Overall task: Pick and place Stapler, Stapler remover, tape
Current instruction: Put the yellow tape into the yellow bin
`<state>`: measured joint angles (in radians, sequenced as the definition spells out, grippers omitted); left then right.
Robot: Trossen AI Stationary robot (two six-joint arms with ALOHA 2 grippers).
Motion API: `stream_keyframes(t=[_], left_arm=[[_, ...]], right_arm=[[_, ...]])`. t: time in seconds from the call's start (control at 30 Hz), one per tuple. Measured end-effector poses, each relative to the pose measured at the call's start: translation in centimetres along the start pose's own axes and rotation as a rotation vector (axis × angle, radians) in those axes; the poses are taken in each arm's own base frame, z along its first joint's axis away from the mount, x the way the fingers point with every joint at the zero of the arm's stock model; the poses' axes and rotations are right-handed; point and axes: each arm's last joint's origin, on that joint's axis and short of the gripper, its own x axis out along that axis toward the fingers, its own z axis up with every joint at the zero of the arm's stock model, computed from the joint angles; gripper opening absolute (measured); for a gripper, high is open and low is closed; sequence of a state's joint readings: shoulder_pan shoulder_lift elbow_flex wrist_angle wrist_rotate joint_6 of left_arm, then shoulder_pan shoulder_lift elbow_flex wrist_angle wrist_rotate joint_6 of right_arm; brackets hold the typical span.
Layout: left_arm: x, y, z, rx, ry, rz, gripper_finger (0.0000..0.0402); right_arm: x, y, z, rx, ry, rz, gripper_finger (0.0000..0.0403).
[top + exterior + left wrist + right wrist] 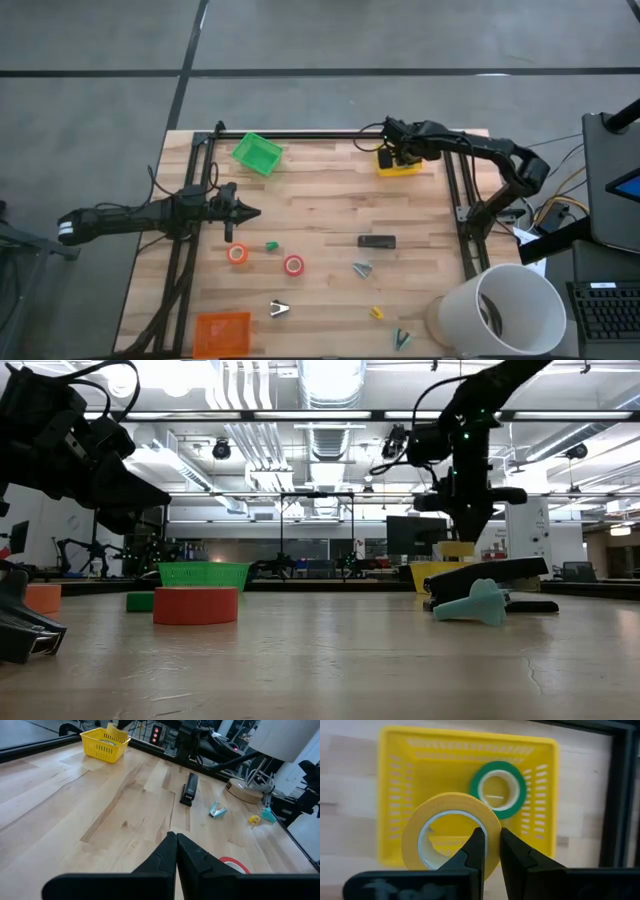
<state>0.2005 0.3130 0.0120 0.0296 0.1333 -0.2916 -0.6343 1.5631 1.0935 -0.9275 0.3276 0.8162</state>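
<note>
No readable writing anywhere: the stapler shows no legible brand, and neither do the tape rolls.

The stapler lies flat on the wooden surface, right of centre, long axis running left to right in the high view. From the left wrist view it sits lengthwise, pointing away towards the far frame. Just below it, apart from it, is the pale teal stapler remover; in the low view the remover sits in front of the stapler.

Over at the far right corner, the right arm stretches in from the right edge, elbow bent, wrist turned down over the yellow basket. The right end effector is pinched narrow onto the wall of a yellow tape roll, one finger inside the ring, one outside, directly above the basket. A green tape roll lies flat in the basket.

The left arm lies low and almost straight along the left side, reaching towards the middle. The left end effector has its fingers pressed together, holding nothing, hovering above the surface just above an orange tape roll. A red tape roll sits nearer the centre, with a small green block between them. A green basket stands at the far edge, an orange basket at the near left.
</note>
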Motion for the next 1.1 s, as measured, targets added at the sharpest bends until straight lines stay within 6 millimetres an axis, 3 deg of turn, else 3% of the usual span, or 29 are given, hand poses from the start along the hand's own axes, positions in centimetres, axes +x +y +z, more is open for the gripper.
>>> stream_keyframes(t=[0.3, 1.1], left_arm=[[0.0, 0.0, 0.0, 0.0, 0.0, 0.0, 0.0012], [0.0, 0.0, 0.0, 0.0, 0.0, 0.0, 0.0012]], right_arm=[[1.1, -1.7, -0.6, 0.1, -0.131, -0.111, 0.0034], [4.2, -2.6, -0.6, 0.161, -0.234, -0.105, 0.0034]])
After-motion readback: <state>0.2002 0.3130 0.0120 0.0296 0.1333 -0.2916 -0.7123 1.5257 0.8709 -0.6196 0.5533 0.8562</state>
